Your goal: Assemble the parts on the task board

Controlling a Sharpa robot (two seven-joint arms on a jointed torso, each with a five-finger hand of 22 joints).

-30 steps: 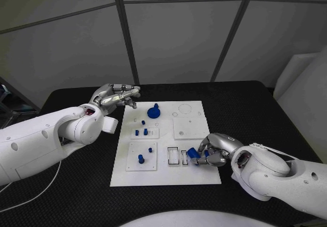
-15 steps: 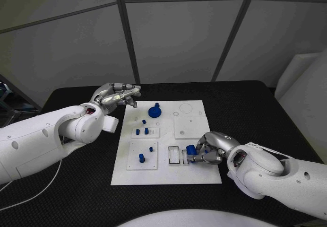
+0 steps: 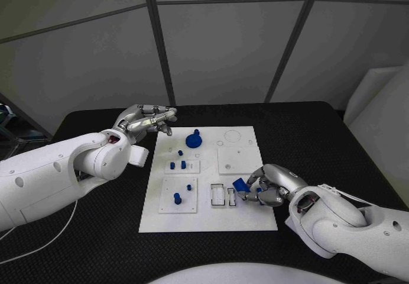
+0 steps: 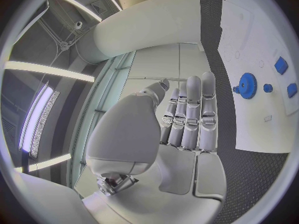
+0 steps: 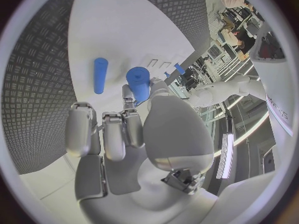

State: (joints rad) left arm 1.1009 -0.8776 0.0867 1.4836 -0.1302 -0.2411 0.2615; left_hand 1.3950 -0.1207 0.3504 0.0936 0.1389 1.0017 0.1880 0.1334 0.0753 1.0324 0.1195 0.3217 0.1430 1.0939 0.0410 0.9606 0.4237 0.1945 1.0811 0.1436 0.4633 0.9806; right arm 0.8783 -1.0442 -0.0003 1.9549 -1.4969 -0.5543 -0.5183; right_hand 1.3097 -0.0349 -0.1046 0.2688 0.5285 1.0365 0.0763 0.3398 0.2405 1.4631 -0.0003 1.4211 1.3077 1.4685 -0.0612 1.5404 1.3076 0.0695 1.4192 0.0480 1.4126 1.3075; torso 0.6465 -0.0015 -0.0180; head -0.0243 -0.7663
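The white task board (image 3: pixel 247 216) lies mid-table. My right hand (image 3: pixel 271 186) pinches a short blue cylinder (image 3: pixel 241 185) just above the board's near right part, beside two empty rectangular slots (image 3: pixel 223 196). From the right wrist, the cylinder (image 5: pixel 138 83) sits at the fingertips, and a slimmer blue peg (image 5: pixel 100 74) lies flat on the board (image 5: pixel 118 25) beside it. My left hand (image 3: pixel 146 121) hovers off the board's far left corner, fingers stretched out, holding nothing. A blue gear (image 3: pixel 193 140) and several small blue pegs (image 3: pixel 177 164) stand on the board's left half.
The left wrist view shows the blue gear (image 4: pixel 247 85) and small blue parts (image 4: pixel 281 64) on the board (image 4: pixel 249 45) beyond my left hand's fingers (image 4: pixel 190 114). Black table (image 3: pixel 315 136) surrounds the board. Grey wall panels stand behind the table.
My right hand has raised the blue cylinder a little and tilted it beside the slots. The left hand has stayed where it was.
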